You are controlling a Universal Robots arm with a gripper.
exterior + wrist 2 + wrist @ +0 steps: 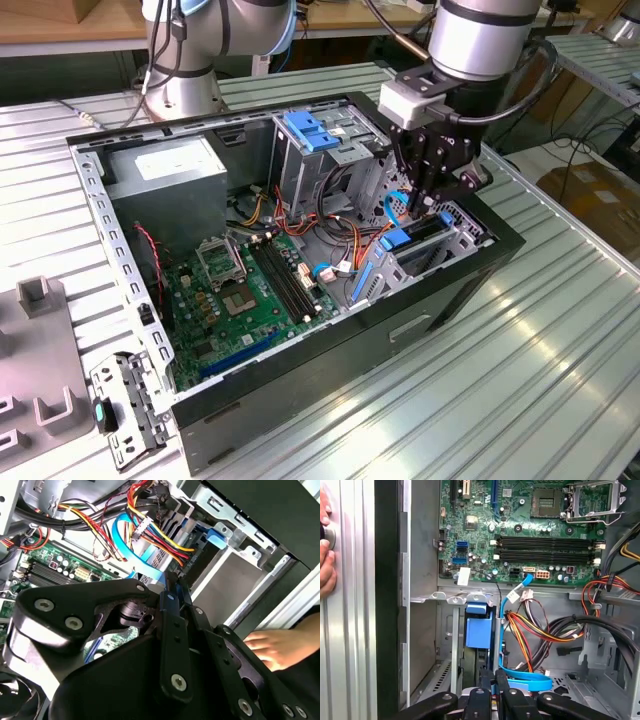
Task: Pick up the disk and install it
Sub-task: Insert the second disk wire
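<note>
- The open computer case lies on the ribbed table, green motherboard in its floor.
- The gripper hangs over the case's corner at the exterior view's right, fingers drawn close together.
- They seem to pinch something.
- The disk, blue rail up, stands on edge in the drive bay there, just below those fingers.
- A person's hand is over the table, apart from the case.

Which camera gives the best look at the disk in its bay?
The first wrist view: the disk stands in the bay below the pincer, blue rail facing the camera. The exterior view shows it smaller, from the side. The second wrist view shows a blue rail end.
</note>
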